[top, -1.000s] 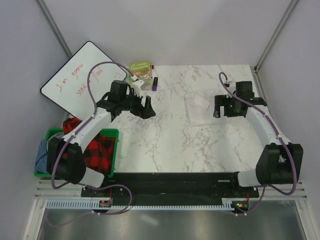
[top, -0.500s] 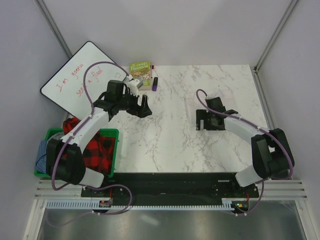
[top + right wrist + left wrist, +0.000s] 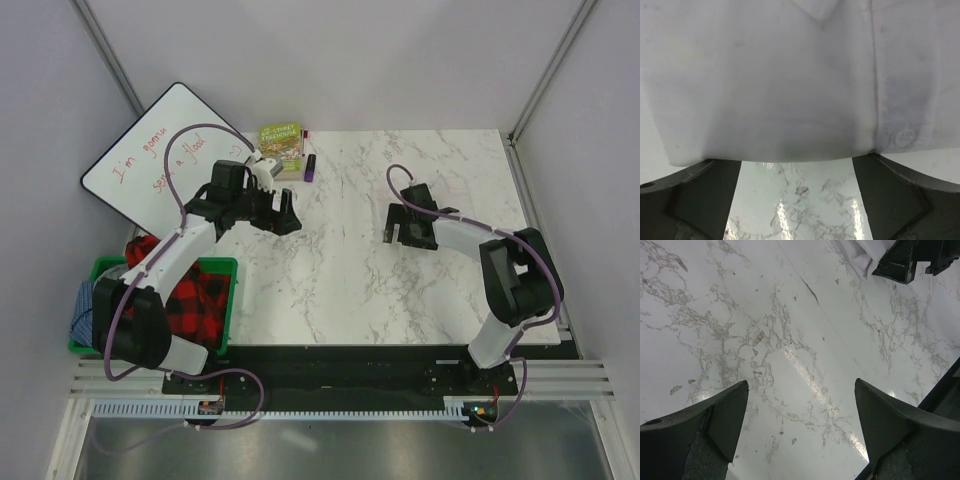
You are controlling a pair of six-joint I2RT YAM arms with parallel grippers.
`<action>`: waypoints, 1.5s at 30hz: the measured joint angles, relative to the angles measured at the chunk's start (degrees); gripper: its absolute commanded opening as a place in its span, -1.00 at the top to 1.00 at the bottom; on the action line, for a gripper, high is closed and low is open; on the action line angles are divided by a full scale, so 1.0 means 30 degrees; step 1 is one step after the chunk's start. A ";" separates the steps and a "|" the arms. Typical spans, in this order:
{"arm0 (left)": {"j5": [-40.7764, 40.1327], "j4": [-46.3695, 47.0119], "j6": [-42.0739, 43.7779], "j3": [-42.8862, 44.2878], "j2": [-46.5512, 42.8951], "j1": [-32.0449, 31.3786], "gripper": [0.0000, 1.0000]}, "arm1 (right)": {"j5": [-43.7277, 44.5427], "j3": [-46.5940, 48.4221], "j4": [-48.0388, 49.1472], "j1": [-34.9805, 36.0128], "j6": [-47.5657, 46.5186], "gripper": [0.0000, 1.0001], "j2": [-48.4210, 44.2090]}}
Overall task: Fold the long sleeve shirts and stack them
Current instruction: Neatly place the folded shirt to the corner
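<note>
Top view: right gripper [image 3: 402, 236] low at mid-table, left gripper [image 3: 288, 215] well apart leftward.

Left wrist: jaws wide over white marble table [image 3: 790, 340]; folded white cloth button-front shirt [image 3: 857, 252] lies far-right.

Right wrist: jaws wide, shirt's edge running left-right just beyond them.

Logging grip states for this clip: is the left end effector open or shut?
Open. The left end effector shows its two fingers far apart in its wrist view, only bare table between them.
</note>
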 measured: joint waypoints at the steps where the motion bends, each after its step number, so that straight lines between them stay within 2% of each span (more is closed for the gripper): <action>1: 0.0007 -0.0022 0.0000 0.0000 0.0000 0.0058 -0.87 | 0.0051 0.0197 0.0087 -0.0124 -0.0007 -0.96 0.0197; 15: 0.0022 -0.0087 0.0000 0.0000 0.0000 0.0692 -0.87 | -0.0918 0.5501 0.0903 -0.4422 -0.2907 -0.96 0.4663; 29: 0.0175 -0.0066 0.0000 0.0000 0.0015 0.1253 -0.87 | -0.1195 1.1132 0.0933 -0.5617 -0.2586 -0.96 0.8582; 37: 0.0197 -0.0015 0.0000 -0.0058 0.0015 0.1494 -0.88 | -0.1253 1.2772 0.0969 -0.6929 -0.2805 -0.96 0.9726; 45: 0.0364 -0.0015 0.0000 -0.0182 0.0073 0.1610 -0.88 | -0.1807 1.4083 0.1027 -0.7009 -0.2572 -0.96 1.0601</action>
